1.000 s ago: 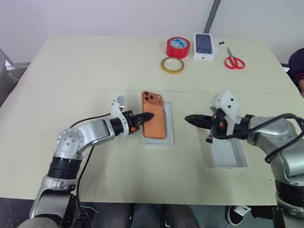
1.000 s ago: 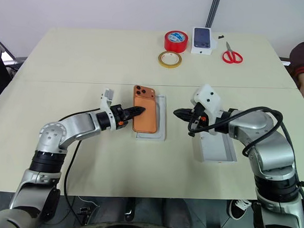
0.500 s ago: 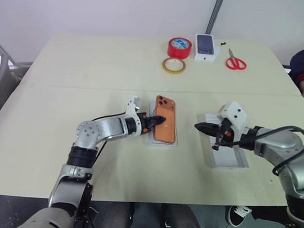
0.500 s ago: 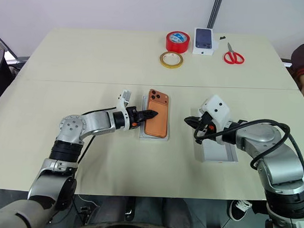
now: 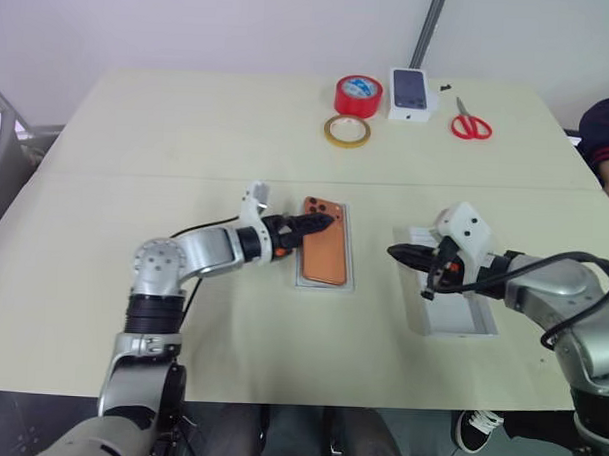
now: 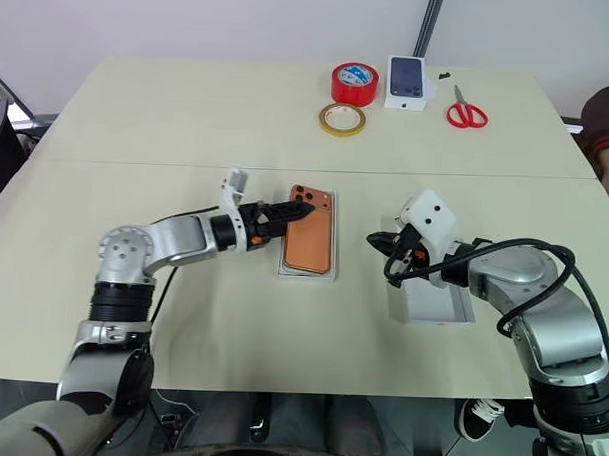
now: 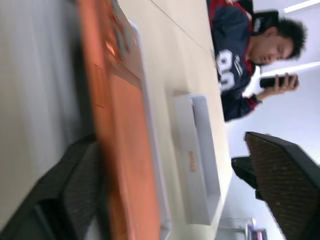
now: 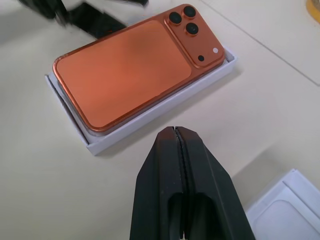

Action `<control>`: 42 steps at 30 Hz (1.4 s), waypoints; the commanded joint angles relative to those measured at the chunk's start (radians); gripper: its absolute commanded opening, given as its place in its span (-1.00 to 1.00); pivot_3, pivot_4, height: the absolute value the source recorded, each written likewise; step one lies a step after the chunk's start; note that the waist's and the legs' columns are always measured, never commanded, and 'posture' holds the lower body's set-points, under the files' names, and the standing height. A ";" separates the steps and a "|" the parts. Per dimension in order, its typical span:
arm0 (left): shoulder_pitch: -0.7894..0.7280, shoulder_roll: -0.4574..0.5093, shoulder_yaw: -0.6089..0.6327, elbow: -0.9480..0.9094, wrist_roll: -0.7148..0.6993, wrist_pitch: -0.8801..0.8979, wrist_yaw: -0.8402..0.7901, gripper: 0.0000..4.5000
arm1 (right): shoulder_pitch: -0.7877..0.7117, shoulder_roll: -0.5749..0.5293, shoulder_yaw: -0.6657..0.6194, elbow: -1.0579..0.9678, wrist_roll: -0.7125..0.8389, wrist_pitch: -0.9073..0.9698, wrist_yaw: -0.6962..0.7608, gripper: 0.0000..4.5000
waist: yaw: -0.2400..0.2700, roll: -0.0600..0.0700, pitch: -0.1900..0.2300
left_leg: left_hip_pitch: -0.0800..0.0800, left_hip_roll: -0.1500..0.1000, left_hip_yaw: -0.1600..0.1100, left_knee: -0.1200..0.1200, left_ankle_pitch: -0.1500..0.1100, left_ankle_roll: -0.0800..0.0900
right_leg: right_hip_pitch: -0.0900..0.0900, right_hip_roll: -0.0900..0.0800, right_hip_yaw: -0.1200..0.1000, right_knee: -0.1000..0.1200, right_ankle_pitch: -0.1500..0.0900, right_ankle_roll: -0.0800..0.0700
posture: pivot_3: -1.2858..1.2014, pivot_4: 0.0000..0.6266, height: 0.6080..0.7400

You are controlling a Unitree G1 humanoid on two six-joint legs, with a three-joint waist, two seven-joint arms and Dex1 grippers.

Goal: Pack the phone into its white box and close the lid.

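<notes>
Beige table (image 5: 138, 132) bears white box (image 5: 347, 282), lid (image 5: 459, 318)

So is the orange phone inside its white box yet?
Yes, mostly. The phone lies camera-side up in the white box, whose rim shows around it; whether it's pushed fully down, cannot tell.

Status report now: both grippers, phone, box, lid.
Left gripper open at the phone's camera end. Right gripper shut, empty, over the lid. Phone lies back-up in the white box, not fully seated. Lid off, inside up; nothing in the way.
</notes>
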 commanded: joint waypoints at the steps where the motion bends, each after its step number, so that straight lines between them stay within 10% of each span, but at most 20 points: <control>1: 0.011 0.091 0.050 -0.092 -0.049 0.048 -0.006 0.99 | -0.037 -0.024 0.023 0.004 -0.028 -0.034 -0.019 -1.00 | 0.000 0.000 0.000 | 0.000 0.000 0.000 0.000 0.000 0.000 | 0.000 0.000 0.000 0.000 0.000 0.000 | 0.03 -0.52 1.00; 6: 0.043 0.258 0.020 -0.172 0.115 0.047 -0.108 0.99 | -0.091 -0.037 0.121 0.068 -0.116 -0.065 -0.051 -1.00 | 0.002 0.000 0.000 | 0.000 0.000 0.000 0.000 0.000 0.000 | 0.000 0.000 0.000 0.000 0.000 0.000 | 0.03 -0.52 1.00; 15: -0.013 0.315 -0.271 -0.237 0.609 -0.145 -0.382 -0.99 | -0.252 0.011 0.326 0.200 -0.270 -0.052 -0.108 -1.00 | 0.005 0.000 0.000 | 0.000 -0.001 0.000 0.000 0.000 0.000 | 0.000 -0.001 0.000 0.000 0.000 0.000 | 0.03 -0.52 1.00; 30: -0.134 0.125 -0.616 -0.148 1.010 -0.260 -0.741 -0.99 | -0.327 0.111 0.501 0.218 -0.419 -0.014 -0.113 -1.00 | 0.005 0.000 0.000 | -0.002 -0.001 0.000 0.000 0.000 0.000 | -0.002 -0.001 0.000 0.001 0.000 0.000 | 0.03 -0.52 1.00; 42: -0.178 -0.046 -0.721 -0.185 1.064 -0.172 -0.902 -0.99 | -0.009 -0.143 0.303 -0.125 -0.357 0.124 -0.015 -1.00 | 0.044 0.001 0.000 | -0.002 -0.002 -0.001 0.004 -0.002 0.004 | 0.001 -0.001 0.000 0.000 0.000 0.000 | 0.03 -0.52 1.00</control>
